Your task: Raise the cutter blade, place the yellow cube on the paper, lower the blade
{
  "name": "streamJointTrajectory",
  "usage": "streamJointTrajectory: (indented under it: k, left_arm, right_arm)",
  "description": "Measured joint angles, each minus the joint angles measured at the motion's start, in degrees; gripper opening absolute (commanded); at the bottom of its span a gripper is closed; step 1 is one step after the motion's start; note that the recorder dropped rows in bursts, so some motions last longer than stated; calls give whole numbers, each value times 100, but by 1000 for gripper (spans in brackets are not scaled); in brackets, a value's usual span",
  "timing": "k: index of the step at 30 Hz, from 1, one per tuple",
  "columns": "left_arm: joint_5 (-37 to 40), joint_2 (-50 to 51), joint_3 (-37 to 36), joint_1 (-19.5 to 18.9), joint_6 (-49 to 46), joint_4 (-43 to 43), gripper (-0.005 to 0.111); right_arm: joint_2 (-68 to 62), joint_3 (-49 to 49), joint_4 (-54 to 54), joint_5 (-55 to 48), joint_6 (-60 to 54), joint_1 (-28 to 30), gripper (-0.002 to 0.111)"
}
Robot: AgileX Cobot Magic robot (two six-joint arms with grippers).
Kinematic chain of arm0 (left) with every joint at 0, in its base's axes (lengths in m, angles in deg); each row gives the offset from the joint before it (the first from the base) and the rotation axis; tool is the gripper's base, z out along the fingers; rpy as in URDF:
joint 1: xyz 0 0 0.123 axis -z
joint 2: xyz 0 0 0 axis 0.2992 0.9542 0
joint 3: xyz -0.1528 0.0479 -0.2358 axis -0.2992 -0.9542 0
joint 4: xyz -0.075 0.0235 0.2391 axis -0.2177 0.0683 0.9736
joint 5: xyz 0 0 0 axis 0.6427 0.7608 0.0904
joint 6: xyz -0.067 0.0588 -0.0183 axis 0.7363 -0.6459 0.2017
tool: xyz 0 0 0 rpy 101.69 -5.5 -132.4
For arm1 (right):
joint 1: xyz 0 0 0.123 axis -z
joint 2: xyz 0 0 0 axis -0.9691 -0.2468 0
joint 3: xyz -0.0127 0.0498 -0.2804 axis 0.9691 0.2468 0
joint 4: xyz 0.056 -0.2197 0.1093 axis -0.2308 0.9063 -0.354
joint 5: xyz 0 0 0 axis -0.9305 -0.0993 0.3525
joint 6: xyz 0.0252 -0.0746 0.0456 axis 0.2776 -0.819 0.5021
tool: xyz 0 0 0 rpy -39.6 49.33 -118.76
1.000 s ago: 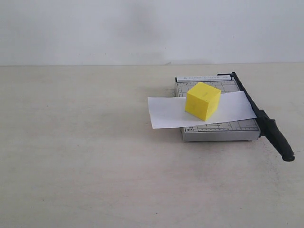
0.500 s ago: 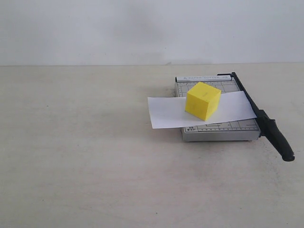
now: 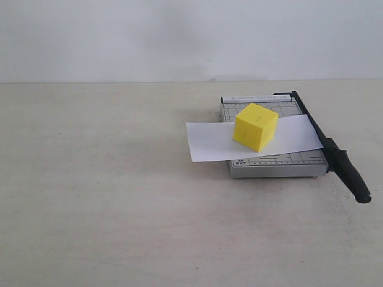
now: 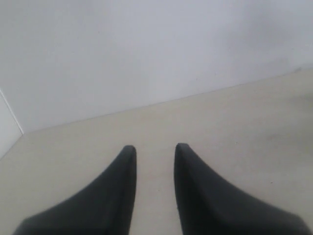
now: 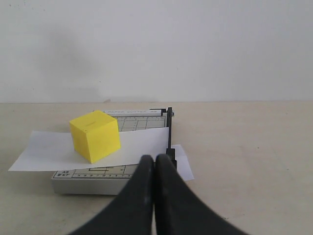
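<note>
in the exterior view the yellow cube (image 3: 255, 127) is sitting on the paper (image 3: 209, 142), which is lying across the grey cutter base (image 3: 275, 165) on the tabletop (image 3: 108, 197); the cutter blade (image 3: 335, 156) is lying lowered along the base's right edge. in the left wrist view the left gripper (image 4: 155, 147) is hanging released, gripping nothing. in the right wrist view the right gripper (image 5: 155, 157) is sitting clenched on nothing, near the cutter.

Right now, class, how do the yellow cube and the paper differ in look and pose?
The yellow cube is bright and blocky; the paper is white, flat and thin. The cube sits wholly over the grey cutter base; the paper overhangs its edge. Both rest there, cube atop paper.
</note>
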Motion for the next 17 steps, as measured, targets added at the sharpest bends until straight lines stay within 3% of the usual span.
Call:
streamJointTrajectory:
  k: [17]
  left_arm:
    - [0, 0, 0, 42, 0, 0, 27]
  right_arm:
    - [0, 0, 0, 0, 12, 0, 0]
